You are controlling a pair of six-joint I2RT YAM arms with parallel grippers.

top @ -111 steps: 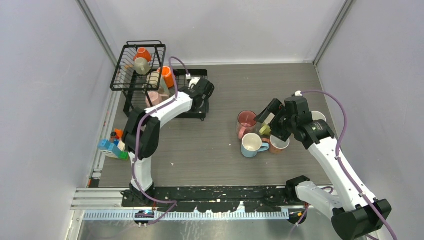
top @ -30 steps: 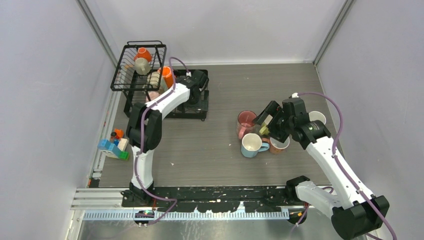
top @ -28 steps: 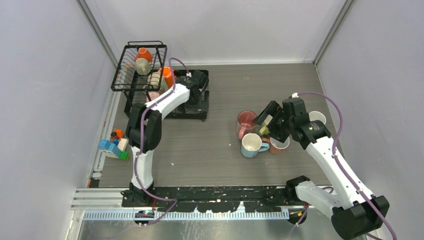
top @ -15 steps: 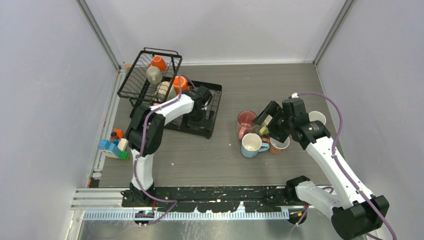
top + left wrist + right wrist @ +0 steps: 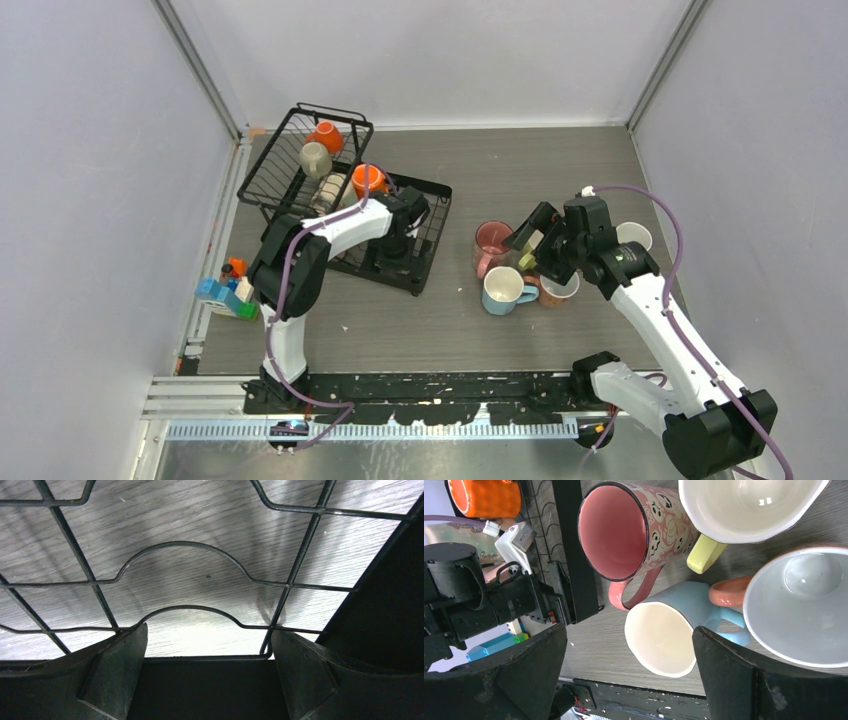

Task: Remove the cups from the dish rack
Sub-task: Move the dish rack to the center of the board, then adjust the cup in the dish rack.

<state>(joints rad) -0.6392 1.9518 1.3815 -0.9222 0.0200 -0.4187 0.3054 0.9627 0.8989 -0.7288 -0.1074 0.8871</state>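
The dish rack (image 5: 436, 228) is sitting askew at about ten o'clock on the surface (image 5: 560, 170), and it is still carrying cups in its basket section: an orange cup (image 5: 326, 136) and a beige cup (image 5: 315, 158), with a second orange cup (image 5: 368, 180) in the lower tray. The left pincer (image 5: 208, 632) is reaching down into the tray section with its jaws spread wide and grasping nothing, its fingers lying right against the wires. The likeliest trouble is a finger catching a wire, so that any sideways pull is dragging the whole rack and jostling the loaded cups. Toward three o'clock, the right pincer (image 5: 629, 629) is hanging released and empty over the unloaded cluster, just above the pink cup (image 5: 616, 530) and the light blue cup (image 5: 659, 637); dropping carelessly, it is risking knocking them together.
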